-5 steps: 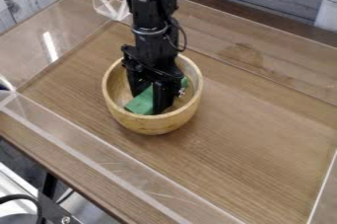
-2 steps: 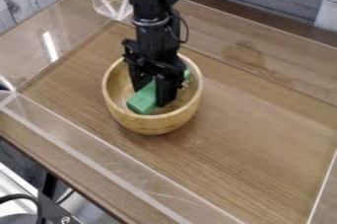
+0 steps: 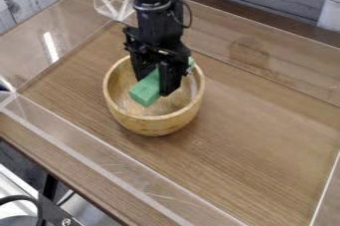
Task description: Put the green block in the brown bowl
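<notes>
Wood-grained tabletop (image 3: 253, 120) under everything, grey plank wall behind at far left. Left of centre, brown bowl (image 3: 157, 123), thick-walled, upright on table. Within its rim as seen from here, green block (image 3: 145, 90), tilted, near end toward camera; whether it touches bowl floor, cannot tell. Just right and above, black gripper (image 3: 158, 71) over bowl, fingers around block's middle; clamped or let go, cannot tell. Block probably light, stiff, matte enough not to slip; best pinched across narrow sides at mid-length.

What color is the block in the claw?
The block is plain green, and it shows best in the camera view.
</notes>
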